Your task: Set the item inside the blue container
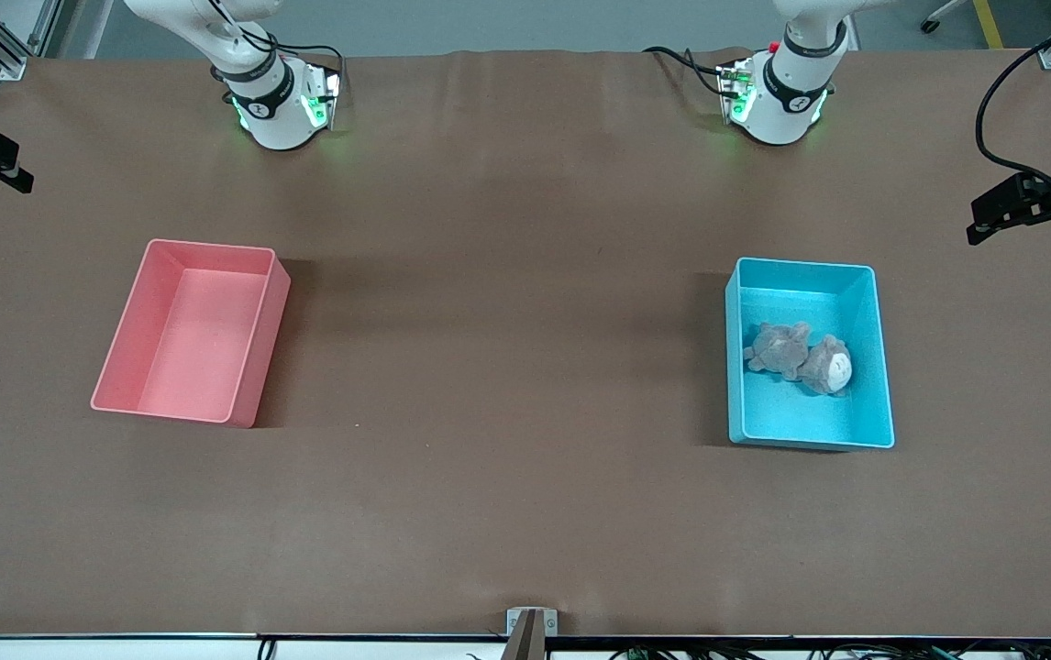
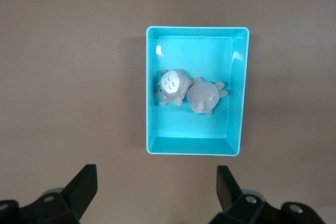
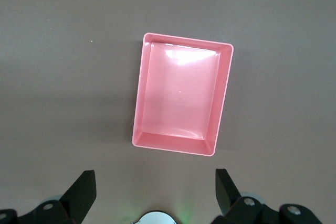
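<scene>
Across your table, the pink bin (image 1: 191,332) sat at the right arm's end, the right gripper (image 3: 153,192) high above it, fingers spread wide. At the left arm's end, your blue container (image 1: 858,353), smooth-walled and round-cornered, held two grey plush toys (image 1: 801,356); the left gripper (image 2: 155,193) hung overhead, likewise spread.

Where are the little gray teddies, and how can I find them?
Look at the brown table, toward the left arm's end. A blue box sits there, and the two gray plush toys lie inside it. The pink box at the other end holds nothing.
</scene>
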`<move>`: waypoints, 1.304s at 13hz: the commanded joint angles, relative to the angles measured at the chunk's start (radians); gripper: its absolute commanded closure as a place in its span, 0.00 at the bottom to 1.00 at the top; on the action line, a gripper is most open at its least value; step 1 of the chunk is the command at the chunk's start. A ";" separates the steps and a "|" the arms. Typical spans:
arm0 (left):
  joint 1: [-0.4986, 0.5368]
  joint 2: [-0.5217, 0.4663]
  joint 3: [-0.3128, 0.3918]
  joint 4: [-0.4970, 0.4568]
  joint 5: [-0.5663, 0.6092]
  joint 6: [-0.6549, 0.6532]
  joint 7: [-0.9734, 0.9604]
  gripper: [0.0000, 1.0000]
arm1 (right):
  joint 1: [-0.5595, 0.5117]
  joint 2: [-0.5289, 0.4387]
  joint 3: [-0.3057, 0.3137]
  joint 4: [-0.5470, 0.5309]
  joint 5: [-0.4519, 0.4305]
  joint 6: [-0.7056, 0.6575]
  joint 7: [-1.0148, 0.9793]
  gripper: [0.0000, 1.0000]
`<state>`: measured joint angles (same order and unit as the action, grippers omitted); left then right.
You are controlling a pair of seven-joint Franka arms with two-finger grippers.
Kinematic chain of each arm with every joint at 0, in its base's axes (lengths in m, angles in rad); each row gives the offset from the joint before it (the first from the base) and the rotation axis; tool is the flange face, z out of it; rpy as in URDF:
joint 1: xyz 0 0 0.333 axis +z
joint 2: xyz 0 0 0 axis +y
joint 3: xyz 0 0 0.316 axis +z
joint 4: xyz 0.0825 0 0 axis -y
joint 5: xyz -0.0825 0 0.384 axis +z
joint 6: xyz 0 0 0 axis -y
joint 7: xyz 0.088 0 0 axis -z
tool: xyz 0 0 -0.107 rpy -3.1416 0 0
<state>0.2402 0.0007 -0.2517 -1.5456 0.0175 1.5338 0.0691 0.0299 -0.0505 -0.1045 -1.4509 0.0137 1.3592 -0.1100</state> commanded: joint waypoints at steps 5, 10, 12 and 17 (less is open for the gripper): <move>-0.001 -0.005 -0.008 0.007 -0.001 0.003 -0.015 0.00 | 0.008 -0.052 0.008 -0.057 -0.001 0.008 0.015 0.00; 0.007 -0.010 -0.006 0.004 -0.011 0.009 -0.017 0.00 | 0.007 -0.052 0.008 -0.060 -0.001 0.006 0.029 0.00; 0.002 -0.008 -0.001 0.002 -0.011 0.008 -0.017 0.00 | 0.008 -0.052 0.008 -0.062 0.000 0.006 0.027 0.00; -0.171 -0.010 0.152 0.004 -0.008 0.008 -0.019 0.00 | 0.008 -0.052 0.008 -0.062 0.000 0.001 0.027 0.00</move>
<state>0.1471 0.0008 -0.1704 -1.5442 0.0175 1.5416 0.0620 0.0311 -0.0649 -0.0974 -1.4734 0.0138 1.3556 -0.1022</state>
